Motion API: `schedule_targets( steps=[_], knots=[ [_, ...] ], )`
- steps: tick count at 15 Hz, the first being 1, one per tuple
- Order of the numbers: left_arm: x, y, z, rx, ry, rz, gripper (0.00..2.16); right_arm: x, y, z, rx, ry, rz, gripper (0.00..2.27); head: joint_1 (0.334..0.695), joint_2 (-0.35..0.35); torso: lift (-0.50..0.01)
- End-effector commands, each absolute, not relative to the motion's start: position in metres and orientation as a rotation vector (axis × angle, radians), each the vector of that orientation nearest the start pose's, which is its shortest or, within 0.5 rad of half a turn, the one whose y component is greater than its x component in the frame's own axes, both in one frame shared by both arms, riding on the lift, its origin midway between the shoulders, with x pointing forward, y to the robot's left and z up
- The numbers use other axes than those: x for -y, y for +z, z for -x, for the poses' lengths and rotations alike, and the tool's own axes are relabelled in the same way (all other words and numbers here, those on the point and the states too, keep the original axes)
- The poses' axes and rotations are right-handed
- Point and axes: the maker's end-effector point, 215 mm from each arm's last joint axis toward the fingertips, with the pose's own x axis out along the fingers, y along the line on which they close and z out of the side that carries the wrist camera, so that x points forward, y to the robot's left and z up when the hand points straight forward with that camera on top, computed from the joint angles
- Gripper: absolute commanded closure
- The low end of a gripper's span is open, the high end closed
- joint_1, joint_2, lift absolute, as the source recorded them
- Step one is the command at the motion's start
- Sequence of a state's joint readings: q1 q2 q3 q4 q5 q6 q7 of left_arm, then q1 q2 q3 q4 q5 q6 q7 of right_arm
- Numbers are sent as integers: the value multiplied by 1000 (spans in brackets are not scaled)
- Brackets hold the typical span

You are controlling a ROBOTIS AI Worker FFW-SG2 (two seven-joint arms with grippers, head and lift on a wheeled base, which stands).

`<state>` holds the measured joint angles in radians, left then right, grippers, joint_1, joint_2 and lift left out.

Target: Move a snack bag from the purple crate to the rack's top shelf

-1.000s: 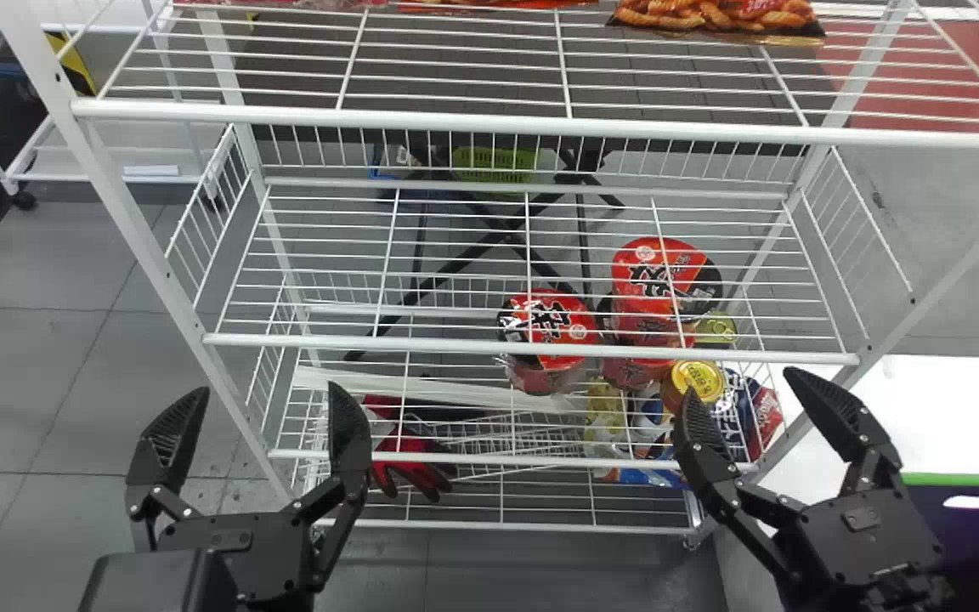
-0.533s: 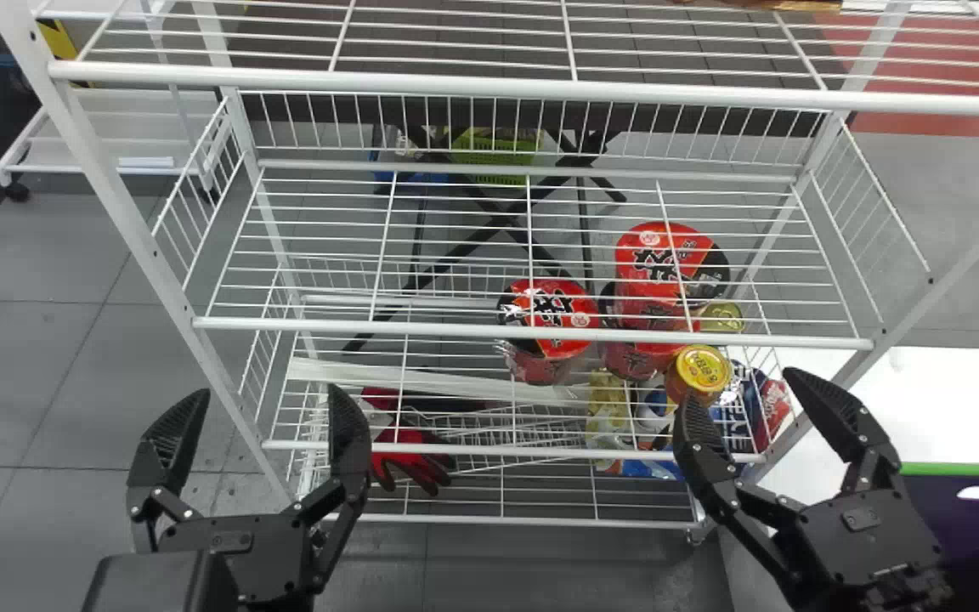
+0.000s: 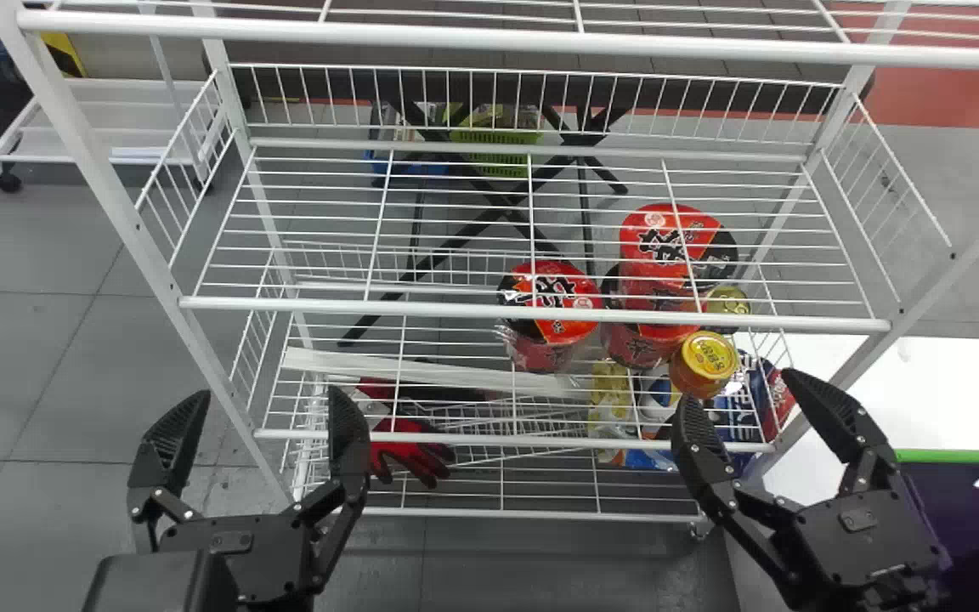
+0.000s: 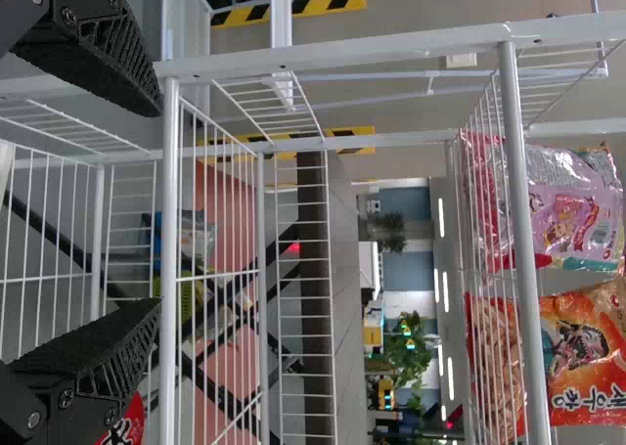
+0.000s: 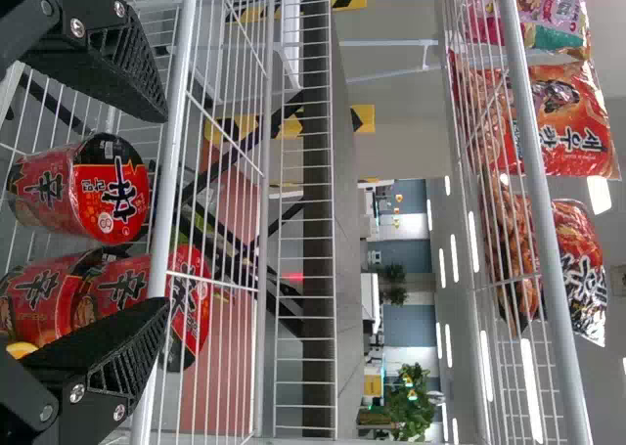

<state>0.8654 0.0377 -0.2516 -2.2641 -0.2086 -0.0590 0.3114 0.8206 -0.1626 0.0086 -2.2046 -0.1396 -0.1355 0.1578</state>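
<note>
Black, flat ribbed fingers stand wide apart on both grippers, with nothing between them: the left gripper (image 3: 267,391) is before the white wire rack's (image 3: 532,316) left part, the right gripper (image 3: 736,384) before its right part. Both arms come from the bottom edge, fingers pointing toward the rack. Shiny snack bags, one pink (image 4: 572,210), one orange-red (image 4: 592,352) and one red-and-black (image 5: 582,269), sit on the rack's high shelf; which one the task means, I cannot tell. Lower in the rack are red noodle cups (image 3: 547,314) and a yellow-lidded jar (image 3: 704,365). Right of the rack are a white surface (image 3: 948,399) and a purple, green-edged box (image 3: 974,514), seemingly the crate; left of it, grey tiled floor (image 3: 31,365) and a white cart (image 3: 120,127).
</note>
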Motion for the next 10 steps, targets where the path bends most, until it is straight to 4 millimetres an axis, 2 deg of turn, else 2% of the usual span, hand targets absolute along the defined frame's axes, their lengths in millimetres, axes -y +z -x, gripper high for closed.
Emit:
schedule_targets(
  steps=[1, 10],
  knots=[
    [-169, -332, -333, -87, 87, -66, 137, 191, -338, -346, -60, 258, -31, 171, 695, -39, -387],
    [-169, -332, -332, -88, 87, -66, 137, 192, -338, -346, -62, 256, -32, 171, 695, -40, -424]
  ],
)
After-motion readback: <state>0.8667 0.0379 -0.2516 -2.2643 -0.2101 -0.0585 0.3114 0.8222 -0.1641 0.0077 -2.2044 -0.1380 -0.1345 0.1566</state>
